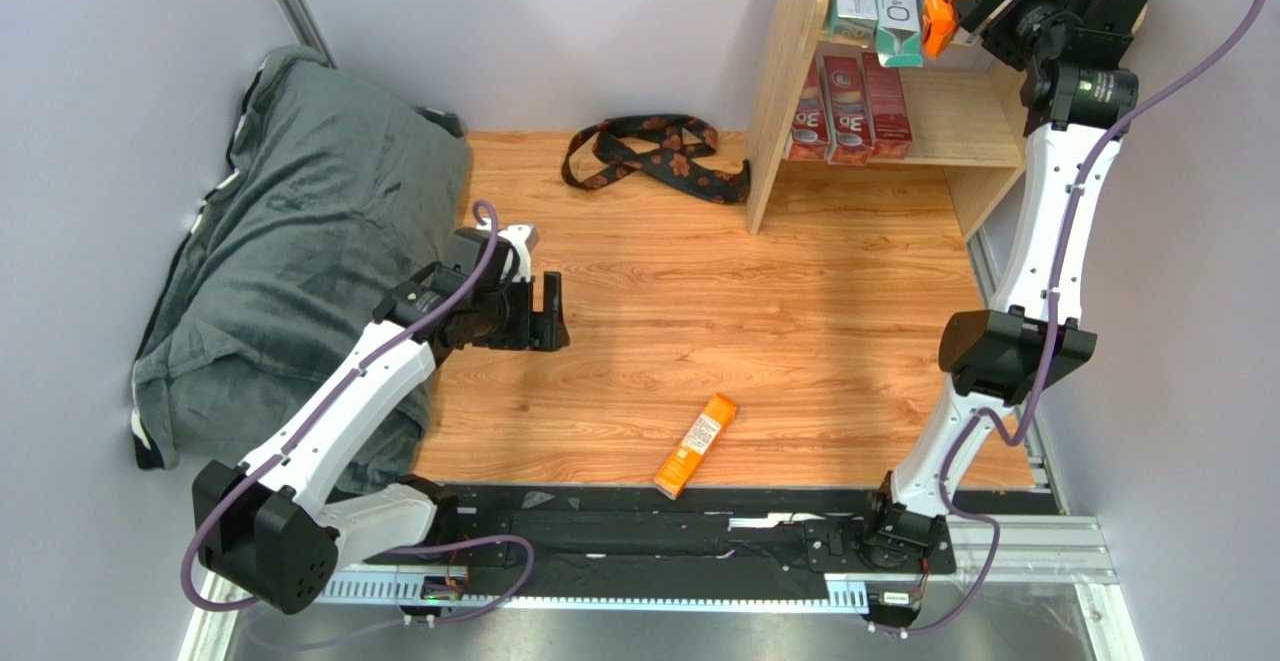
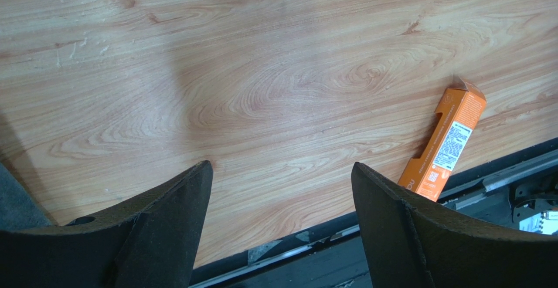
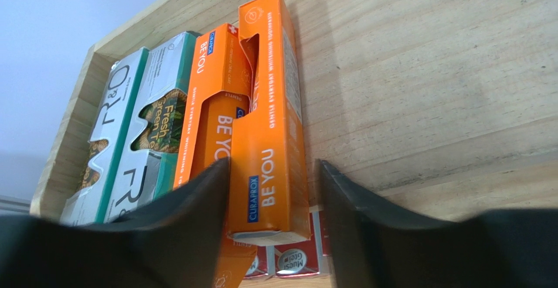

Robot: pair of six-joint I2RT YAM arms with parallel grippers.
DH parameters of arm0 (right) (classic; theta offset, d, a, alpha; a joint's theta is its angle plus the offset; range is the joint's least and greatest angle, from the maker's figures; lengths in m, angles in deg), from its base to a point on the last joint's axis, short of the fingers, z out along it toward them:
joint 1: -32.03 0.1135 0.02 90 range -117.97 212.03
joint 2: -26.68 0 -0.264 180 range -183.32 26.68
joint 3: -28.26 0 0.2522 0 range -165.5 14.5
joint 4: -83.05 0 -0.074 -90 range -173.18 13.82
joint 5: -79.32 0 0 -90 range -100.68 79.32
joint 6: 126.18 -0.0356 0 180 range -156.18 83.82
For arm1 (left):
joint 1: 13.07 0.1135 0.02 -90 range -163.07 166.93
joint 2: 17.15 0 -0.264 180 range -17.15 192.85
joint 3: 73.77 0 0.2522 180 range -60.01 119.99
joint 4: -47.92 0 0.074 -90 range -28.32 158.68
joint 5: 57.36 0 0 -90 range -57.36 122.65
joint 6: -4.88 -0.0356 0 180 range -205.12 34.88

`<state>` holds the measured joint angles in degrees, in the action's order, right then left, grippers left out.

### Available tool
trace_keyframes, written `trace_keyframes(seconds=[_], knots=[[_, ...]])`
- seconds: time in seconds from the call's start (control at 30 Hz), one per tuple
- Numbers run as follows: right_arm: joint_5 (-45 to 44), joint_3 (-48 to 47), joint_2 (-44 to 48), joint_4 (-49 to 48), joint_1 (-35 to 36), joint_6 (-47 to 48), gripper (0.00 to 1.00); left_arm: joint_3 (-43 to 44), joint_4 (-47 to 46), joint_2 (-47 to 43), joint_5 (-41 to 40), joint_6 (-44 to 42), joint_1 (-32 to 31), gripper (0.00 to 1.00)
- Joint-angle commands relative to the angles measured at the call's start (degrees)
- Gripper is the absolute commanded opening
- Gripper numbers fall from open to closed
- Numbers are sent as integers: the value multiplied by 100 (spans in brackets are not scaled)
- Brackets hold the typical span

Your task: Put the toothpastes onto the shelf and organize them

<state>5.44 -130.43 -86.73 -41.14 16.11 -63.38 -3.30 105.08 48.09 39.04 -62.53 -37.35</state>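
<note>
Left fingers (image 2: 164, 229) wide apart, empty, above tabletop (image 2: 262, 72); right fingers (image 3: 190, 236) slack astride orange box (image 3: 268, 138), bare shelf (image 3: 426, 72) rightward.

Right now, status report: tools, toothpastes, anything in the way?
Left tool open, empty, over the table. Right tool open, astride an orange box on the shelf top. Loose orange box by the table's near edge, nothing blocking it.

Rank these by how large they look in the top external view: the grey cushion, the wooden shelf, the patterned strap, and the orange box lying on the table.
1. grey cushion
2. wooden shelf, though the frame's top edge crops it
3. patterned strap
4. orange box
</note>
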Motion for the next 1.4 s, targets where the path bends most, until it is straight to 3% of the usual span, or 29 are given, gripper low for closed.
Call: trace_keyframes(seconds=[0.0, 0.07, 0.27, 0.73, 0.83, 1.1, 1.37], knots=[[-346, 174, 415, -416, 19, 101, 69, -11, -165, -2, 81, -26, 2, 86], [-452, 254, 486, -477, 19, 83, 77, -19, -165, -10, 73, -26, 10, 87], [-636, 464, 767, -627, 19, 31, 86, -19, -165, -28, 64, -26, 10, 87], [-329, 1018, 1636, -847, 37, -303, 87, -2, -437, -371, 433, -185, -455, 88], [-364, 1492, 2102, -803, 229, -198, 87, 16, -499, -248, 451, -193, -875, 88], [-908, 4476, 4419, -1084, 1344, 119, 87, 86, -639, 218, 117, -36, -2019, 88], [-1471, 6528, 6268, -777, 2549, -66, 86, 139, -762, 586, -235, 281, -2802, 88]])
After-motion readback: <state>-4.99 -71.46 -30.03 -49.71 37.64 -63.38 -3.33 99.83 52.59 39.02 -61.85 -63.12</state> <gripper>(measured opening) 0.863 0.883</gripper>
